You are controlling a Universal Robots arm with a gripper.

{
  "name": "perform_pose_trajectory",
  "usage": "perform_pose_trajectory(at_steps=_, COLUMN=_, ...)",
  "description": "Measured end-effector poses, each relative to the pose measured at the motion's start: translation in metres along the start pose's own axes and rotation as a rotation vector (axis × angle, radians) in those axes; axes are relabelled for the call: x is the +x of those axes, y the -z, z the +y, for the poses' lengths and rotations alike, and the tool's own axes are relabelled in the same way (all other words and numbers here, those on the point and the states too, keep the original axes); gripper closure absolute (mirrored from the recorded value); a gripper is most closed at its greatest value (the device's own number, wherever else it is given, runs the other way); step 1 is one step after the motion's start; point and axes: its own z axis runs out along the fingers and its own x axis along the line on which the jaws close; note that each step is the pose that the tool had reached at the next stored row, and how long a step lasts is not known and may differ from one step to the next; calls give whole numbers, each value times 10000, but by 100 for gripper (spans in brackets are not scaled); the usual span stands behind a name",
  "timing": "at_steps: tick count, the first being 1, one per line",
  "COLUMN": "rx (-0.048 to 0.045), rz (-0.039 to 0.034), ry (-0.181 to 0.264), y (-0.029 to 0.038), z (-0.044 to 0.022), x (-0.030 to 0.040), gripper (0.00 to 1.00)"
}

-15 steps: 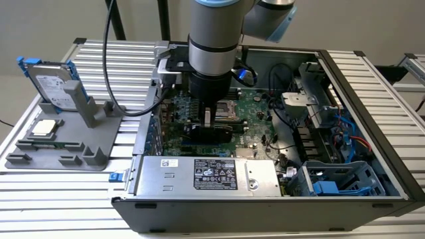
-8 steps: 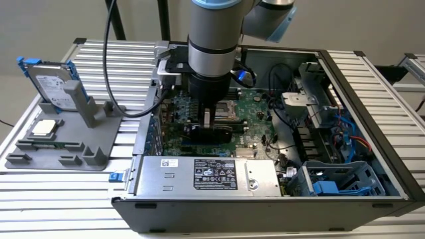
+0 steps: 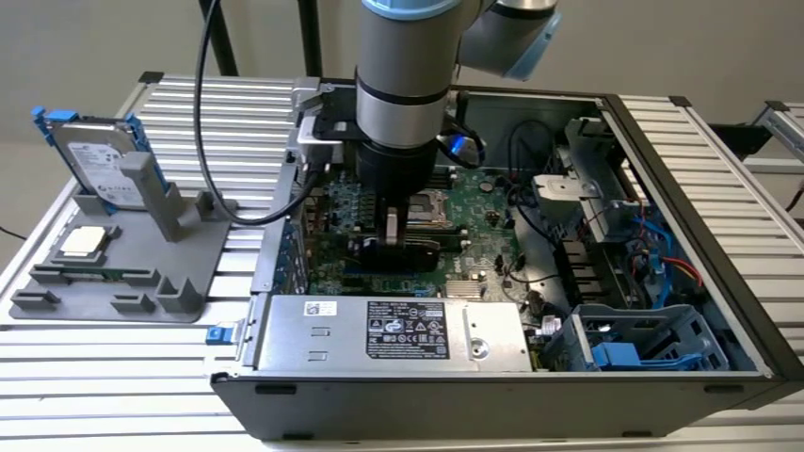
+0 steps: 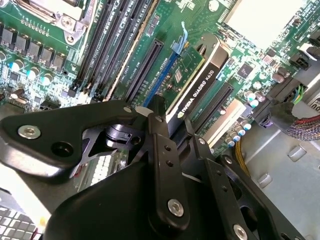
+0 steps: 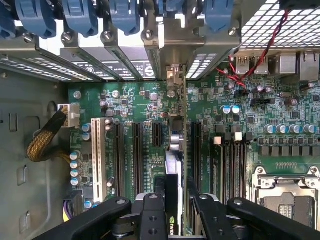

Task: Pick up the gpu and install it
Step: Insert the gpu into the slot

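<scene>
One gripper [image 5: 172, 212], closed on the gpu [image 5: 176, 150], holds the card on edge over the motherboard [image 5: 145, 107] inside the open computer case [image 3: 703, 235], apparently to meet a slot. Its long axis parallels the expansion slots [image 5: 136, 150], one end toward the rear bracket openings [image 5: 125, 65].

A plain pale wall [image 3: 101, 38] runs behind the scene in the exterior view. In front of it stands a work table [image 3: 113, 377] topped with ribbed aluminium profiles, pale grey and evenly lit. 2 dark upright posts [image 3: 221, 38] rise at the table's far edge. At the exterior view's right, another ribbed metal surface [image 3: 785, 122] sits apart.
</scene>
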Motion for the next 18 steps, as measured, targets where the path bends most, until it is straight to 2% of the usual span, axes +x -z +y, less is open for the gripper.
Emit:
perform_pose_trajectory(at_steps=13, rx=-3, rz=4, ry=0, y=2, z=8, x=12, gripper=100)
perform_pose_trajectory(at_steps=18, rx=-6, rz=6, ry=0, y=-16, z=10, x=13, gripper=100)
